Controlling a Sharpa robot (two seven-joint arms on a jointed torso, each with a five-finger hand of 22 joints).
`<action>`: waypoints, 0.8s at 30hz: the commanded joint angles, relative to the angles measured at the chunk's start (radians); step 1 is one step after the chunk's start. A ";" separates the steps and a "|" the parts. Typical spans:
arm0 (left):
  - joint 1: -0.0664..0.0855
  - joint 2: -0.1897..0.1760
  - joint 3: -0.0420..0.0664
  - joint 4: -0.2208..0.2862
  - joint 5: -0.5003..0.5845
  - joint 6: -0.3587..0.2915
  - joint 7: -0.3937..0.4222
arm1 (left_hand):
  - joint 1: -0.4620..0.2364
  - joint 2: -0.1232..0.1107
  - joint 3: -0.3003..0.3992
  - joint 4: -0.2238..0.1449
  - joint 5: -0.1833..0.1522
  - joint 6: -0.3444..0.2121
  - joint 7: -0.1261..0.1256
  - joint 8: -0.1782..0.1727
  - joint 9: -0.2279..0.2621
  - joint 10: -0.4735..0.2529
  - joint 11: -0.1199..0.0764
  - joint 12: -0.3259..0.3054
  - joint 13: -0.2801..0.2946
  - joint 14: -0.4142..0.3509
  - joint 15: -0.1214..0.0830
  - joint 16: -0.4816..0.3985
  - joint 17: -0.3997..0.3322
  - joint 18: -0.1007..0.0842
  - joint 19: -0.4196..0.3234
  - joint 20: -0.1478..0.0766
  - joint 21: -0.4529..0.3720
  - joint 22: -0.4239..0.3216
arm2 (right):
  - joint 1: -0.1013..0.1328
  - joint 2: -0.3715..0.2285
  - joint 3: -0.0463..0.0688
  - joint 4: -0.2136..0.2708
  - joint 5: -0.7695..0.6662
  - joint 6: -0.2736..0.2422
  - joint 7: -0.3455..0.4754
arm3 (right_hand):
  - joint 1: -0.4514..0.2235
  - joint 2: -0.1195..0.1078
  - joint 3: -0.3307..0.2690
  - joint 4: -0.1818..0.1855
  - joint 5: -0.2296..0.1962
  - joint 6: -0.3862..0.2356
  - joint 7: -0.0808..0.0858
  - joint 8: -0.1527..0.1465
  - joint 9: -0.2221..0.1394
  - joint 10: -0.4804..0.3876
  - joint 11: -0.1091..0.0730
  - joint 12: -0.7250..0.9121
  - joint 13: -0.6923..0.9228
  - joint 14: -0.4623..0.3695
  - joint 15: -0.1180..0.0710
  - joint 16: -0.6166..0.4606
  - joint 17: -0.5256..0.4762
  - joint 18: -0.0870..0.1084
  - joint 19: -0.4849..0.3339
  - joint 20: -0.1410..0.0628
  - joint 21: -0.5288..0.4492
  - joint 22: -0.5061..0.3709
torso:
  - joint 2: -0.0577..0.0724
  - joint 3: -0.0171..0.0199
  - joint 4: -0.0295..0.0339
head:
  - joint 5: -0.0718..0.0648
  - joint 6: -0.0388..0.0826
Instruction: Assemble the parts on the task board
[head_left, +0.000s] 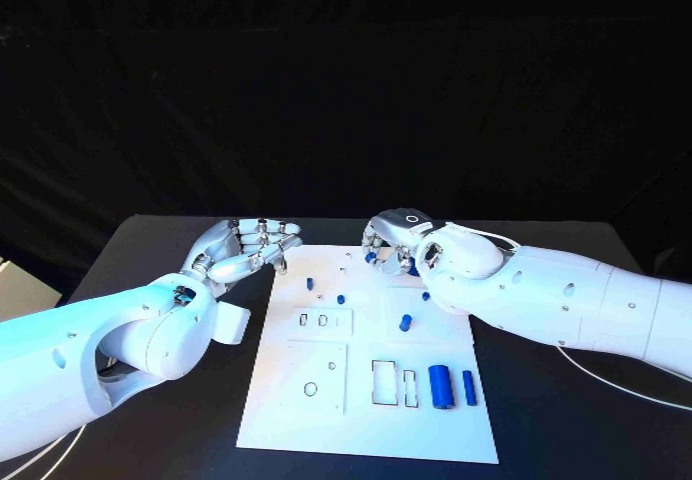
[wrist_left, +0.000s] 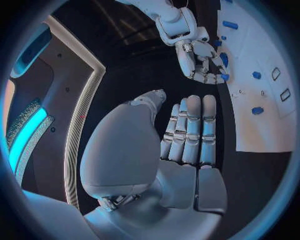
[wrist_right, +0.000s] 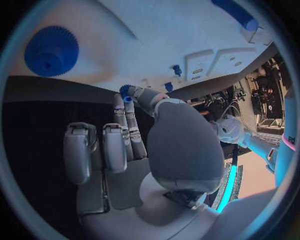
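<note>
I see the white board (head_left: 368, 400) lying in the middle of the black tabletop (head_left: 577, 420). My right robot hand (head_left: 397, 240) sits over the board's far edge and pinches a small blue gear (wrist_right: 127, 92) between thumb and fingertip; the left wrist view shows the same blue piece at those fingertips. A larger blue gear (wrist_right: 52, 51) lies on the board close by. My left robot hand (head_left: 248, 248) hovers just off the board's far left corner, fingers straight and side by side, holding nothing. Two blue cylinders (head_left: 440, 386) lie near the board's near right corner; small blue pegs (head_left: 405, 322) dot its middle.
</note>
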 joint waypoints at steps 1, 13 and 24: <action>0.003 0.005 0.001 0.001 0.007 0.017 0.007 | -0.004 0.003 0.006 -0.001 -0.005 -0.008 0.000 -0.003 0.001 -0.009 -0.001 0.000 0.001 -0.006 0.002 0.005 0.001 0.013 -0.006 0.000 0.003 0.001 | 0.001 0.026 0.001 -0.028 -0.025 -0.047 -0.020 | 0.005 0.011 0.001 -0.001 0.002 0.006 -0.001 0.007 0.002 0.026 -0.020 0.005 0.009 0.059 -0.010 0.006 0.001 -0.011 0.017 -0.005 0.003 0.085 | 0.002 0.0006 0.0034 | 0.000 0.000; 0.007 0.011 0.001 -0.002 0.007 0.019 0.007 | -0.004 0.003 0.006 -0.001 -0.005 -0.008 0.000 -0.003 0.001 -0.009 -0.001 0.000 0.001 -0.006 0.002 0.005 0.001 0.013 -0.006 0.000 0.003 0.001 | -0.001 0.104 0.001 -0.108 -0.026 -0.065 -0.008 | 0.003 0.009 0.000 -0.002 0.002 0.004 -0.001 0.007 0.003 0.026 -0.020 0.003 0.009 0.060 -0.010 0.007 0.004 -0.011 0.018 -0.005 0.004 0.088 | 0.008 -0.0027 0.0160 | 0.000 0.001; 0.013 0.014 0.001 -0.002 0.007 0.021 0.005 | -0.004 0.003 0.007 -0.002 -0.006 -0.009 0.000 -0.003 0.001 -0.010 -0.001 0.000 0.002 -0.008 0.002 0.006 0.001 0.013 -0.008 0.000 0.005 0.002 | -0.003 0.130 0.001 -0.144 -0.022 -0.046 0.003 | -0.001 0.006 0.000 -0.003 0.002 0.000 0.000 0.006 0.005 0.023 -0.019 0.001 0.009 0.060 -0.009 0.009 0.005 -0.011 0.018 -0.005 0.005 0.088 | 0.012 -0.0059 0.0204 | 0.000 0.000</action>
